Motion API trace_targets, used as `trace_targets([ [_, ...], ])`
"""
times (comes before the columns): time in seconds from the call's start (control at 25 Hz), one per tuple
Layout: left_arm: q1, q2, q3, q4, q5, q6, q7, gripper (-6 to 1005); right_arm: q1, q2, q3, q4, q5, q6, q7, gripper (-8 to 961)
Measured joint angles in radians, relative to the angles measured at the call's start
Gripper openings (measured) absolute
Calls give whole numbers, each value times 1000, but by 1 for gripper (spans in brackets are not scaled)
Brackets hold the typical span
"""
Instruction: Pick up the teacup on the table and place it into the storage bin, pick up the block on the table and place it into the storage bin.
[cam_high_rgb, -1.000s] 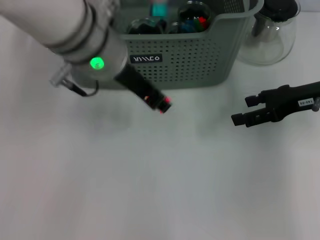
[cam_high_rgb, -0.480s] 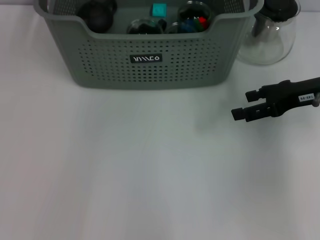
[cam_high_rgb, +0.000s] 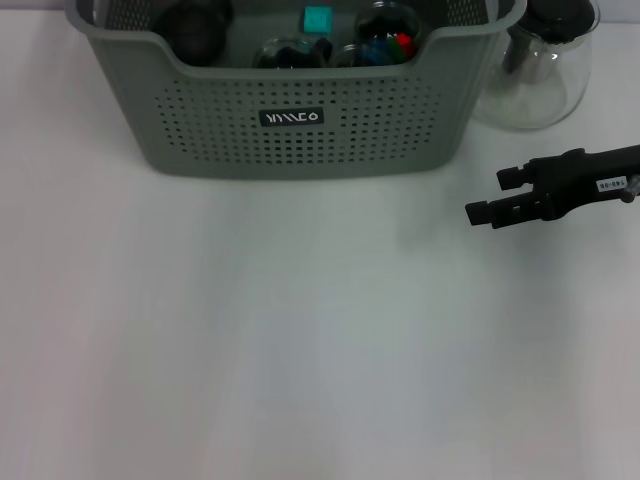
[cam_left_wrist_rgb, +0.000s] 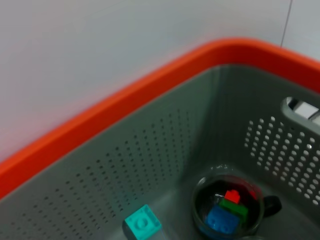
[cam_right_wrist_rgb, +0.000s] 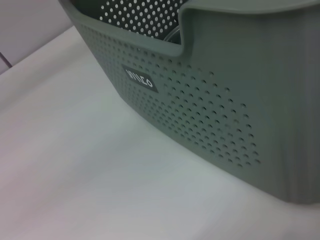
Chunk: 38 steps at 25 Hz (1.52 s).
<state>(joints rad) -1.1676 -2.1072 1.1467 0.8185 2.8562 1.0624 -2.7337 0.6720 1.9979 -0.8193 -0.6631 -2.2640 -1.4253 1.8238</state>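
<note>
The cup (cam_high_rgb: 388, 38) (thin glass, I judge it fragile and slippery, best gripped at its handle) and the block (cam_high_rgb: 318, 18) both lie inside the bin (cam_high_rgb: 300, 150), while the right gripper (cam_high_rgb: 500, 195) hovers empty with jaws apart beside it.

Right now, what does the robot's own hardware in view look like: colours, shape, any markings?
Only the right hand shows, in the head view: matte black, with two blocky, square-tipped fingers on a black angular body, and a small white label with dark characters, too small to read, on the arm behind it. No cables are visible. The left arm and hand are not in view.
</note>
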Motion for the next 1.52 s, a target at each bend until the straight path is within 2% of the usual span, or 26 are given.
trace_targets([
  [0.12, -9, 1, 4, -51, 0, -29, -2, 411, 3, 6, 0, -2, 0, 0, 0, 947],
  [0.4, 6, -5, 5, -68, 1, -34, -3, 413, 5, 10, -5, -1, 0, 2, -1, 946],
  [0.64, 36, -9, 4, -36, 2, -31, -14, 414, 5, 11, -7, 0, -2, 2, -3, 946],
  [0.76, 51, -10, 0, -4, 2, -16, -15, 475, 5, 11, -7, 1, -3, 1, -5, 947],
  [0.92, 73, -1, -6, 80, 0, 62, -15, 557, 4, 7, -1, 2, -3, -5, -12, 947],
  [1.08, 174, -18, -22, 348, -44, 178, 0, 639, 4, 4, 0, 2, -1, -7, -14, 947],
  [1.2, 300, -41, -42, 637, -190, 281, 53, 734, 4, 2, 0, 2, -1, -8, -16, 946],
  [1.28, 371, -48, -65, 762, -331, 334, 102, 797, 4, 2, 0, 2, -1, -12, -17, 946],
  [1.36, 446, -50, -95, 853, -526, 394, 168, 846, 4, 1, -1, 1, -1, -20, -17, 946],
  [1.52, 581, -55, -164, 886, -903, 516, 312, 913, -2, 0, 0, -9, 0, -66, -29, 946],
])
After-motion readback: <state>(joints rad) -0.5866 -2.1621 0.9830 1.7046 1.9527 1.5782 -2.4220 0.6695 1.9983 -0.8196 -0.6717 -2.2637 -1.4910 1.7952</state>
